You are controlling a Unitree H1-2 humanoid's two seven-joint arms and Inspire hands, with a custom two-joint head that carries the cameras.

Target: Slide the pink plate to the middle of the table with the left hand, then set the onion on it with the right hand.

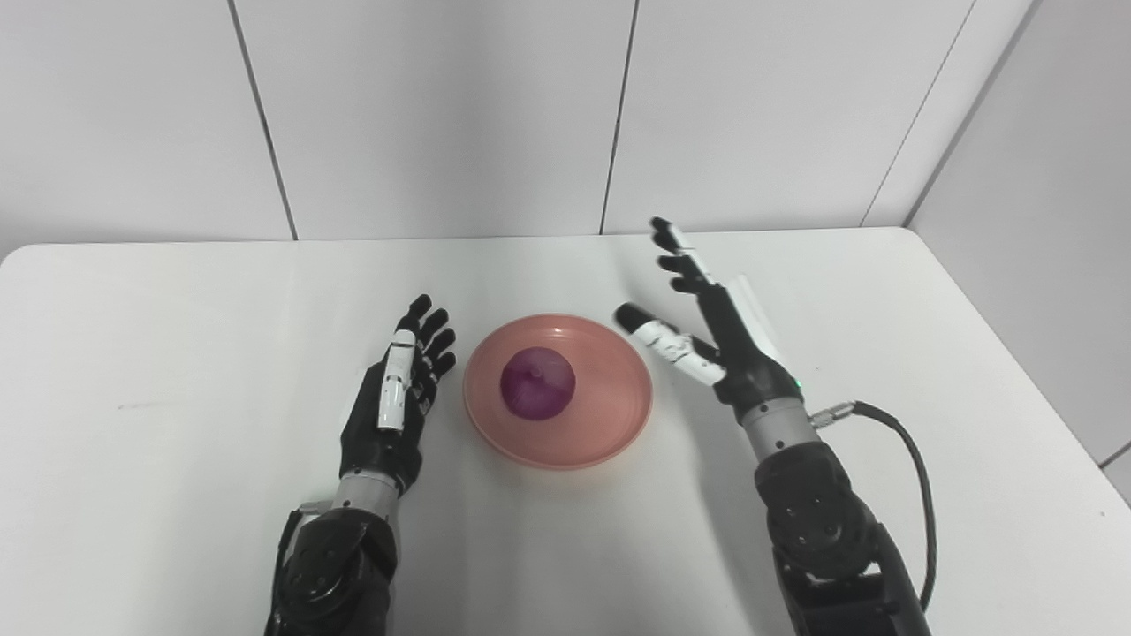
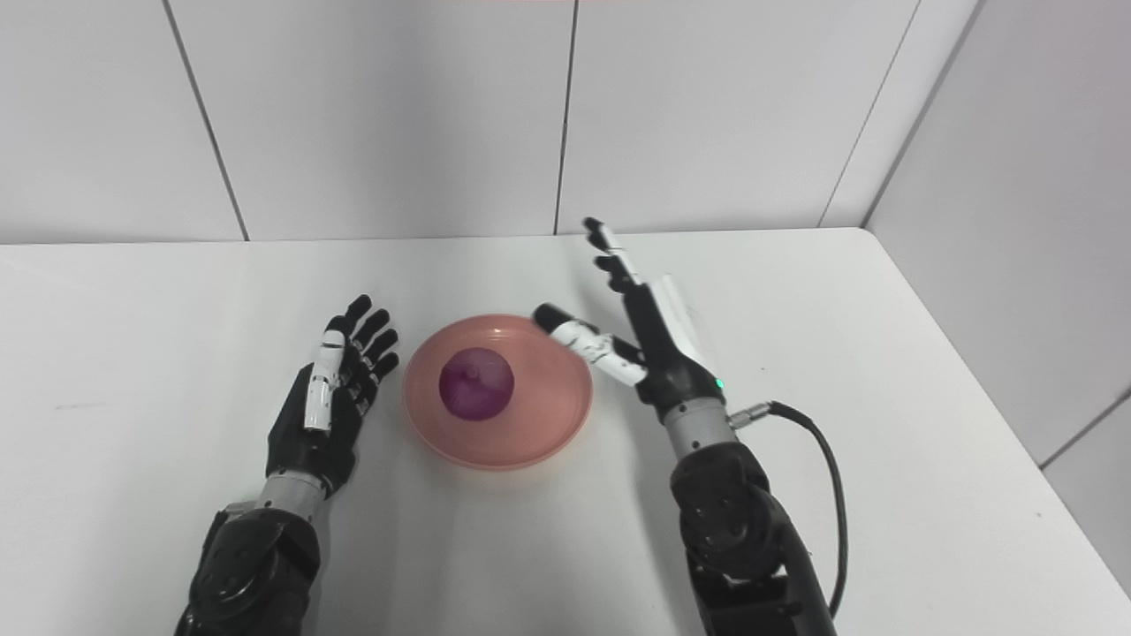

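The pink plate sits near the middle of the white table. A purple onion lies in the plate's centre. My left hand rests open just left of the plate, fingers stretched forward, holding nothing. My right hand is open just right of the plate, fingers spread and raised, thumb reaching toward the plate's rim, holding nothing. The same scene shows in the right eye view, with the plate, the onion, the left hand and the right hand.
A black cable loops from my right wrist over the table. White wall panels stand behind the table's far edge. The table's right edge runs diagonally beside a grey wall.
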